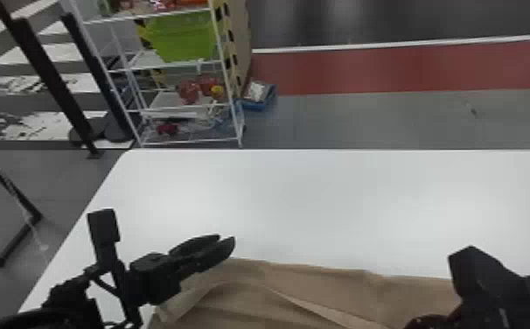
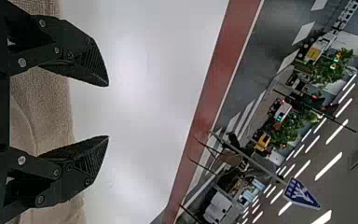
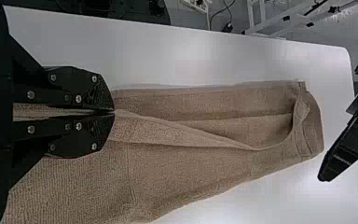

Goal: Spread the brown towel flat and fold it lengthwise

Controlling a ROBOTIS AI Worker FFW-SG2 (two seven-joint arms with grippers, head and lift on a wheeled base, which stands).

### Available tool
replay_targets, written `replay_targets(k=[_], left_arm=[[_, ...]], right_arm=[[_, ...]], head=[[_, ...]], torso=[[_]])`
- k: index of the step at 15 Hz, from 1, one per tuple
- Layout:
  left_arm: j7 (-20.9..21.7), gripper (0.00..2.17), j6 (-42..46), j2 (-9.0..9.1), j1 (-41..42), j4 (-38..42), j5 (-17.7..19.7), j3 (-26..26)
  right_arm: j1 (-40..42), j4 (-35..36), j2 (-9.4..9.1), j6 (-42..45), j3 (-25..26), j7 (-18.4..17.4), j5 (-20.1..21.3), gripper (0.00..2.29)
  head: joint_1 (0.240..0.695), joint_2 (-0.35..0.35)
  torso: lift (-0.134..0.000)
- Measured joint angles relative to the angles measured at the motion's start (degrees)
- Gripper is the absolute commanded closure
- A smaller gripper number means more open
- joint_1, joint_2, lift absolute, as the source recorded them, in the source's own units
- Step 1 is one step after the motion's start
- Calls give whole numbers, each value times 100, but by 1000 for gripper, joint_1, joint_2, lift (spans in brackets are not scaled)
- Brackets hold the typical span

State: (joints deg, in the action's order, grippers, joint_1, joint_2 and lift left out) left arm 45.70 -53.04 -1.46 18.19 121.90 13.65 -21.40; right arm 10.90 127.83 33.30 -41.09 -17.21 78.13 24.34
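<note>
The brown towel [image 1: 321,288] lies along the table's near edge, with a raised fold running lengthwise. My left gripper [image 1: 227,239] is over its far left corner in the head view; in the left wrist view the left gripper [image 2: 108,111] stands open, nothing between its fingertips, the towel [image 2: 51,102] behind them. At the towel's right part is my right gripper [image 1: 456,306]. In the right wrist view the right gripper [image 3: 113,112] is shut on a pinched ridge of the towel [image 3: 191,163], whose far end curls in a loose loop near the left gripper.
The white table [image 1: 312,201] extends beyond the towel. Past its far left edge stands a white wire shelf [image 1: 176,105] with a green bin [image 1: 181,37]. Black posts [image 1: 50,78] rise from the floor at left.
</note>
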Motion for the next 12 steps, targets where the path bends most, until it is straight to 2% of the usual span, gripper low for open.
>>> replay_targets(k=[3,5,6,7,9,10,12], left_arm=[[0,579,-1,0,-34,1,-4,30],[-16,579,-33,-1,-50,1,0,34],[-17,579,-87,-2,-52,1,5,28],[-17,579,-119,-2,-53,1,9,17],[-9,579,-141,-3,-59,1,12,-8],[-8,579,-141,-3,-60,1,11,-9],[5,579,-142,-3,-59,10,27,6]], right_arm=[[110,33,112,-95,111,0,-28,387],[157,28,102,-111,249,0,-32,275],[161,28,93,-147,363,0,-99,144],[157,28,77,-181,535,0,-270,80],[-11,28,-57,-241,1063,0,-947,70],[-143,16,-163,-264,1191,0,-1114,70],[-262,4,-332,-289,1309,0,-1171,76]], head=[[695,142],[695,122],[695,117],[695,110],[695,102],[695,104],[695,106]], torso=[[-123],[-123],[-123],[-123],[-123],[-123],[-123]])
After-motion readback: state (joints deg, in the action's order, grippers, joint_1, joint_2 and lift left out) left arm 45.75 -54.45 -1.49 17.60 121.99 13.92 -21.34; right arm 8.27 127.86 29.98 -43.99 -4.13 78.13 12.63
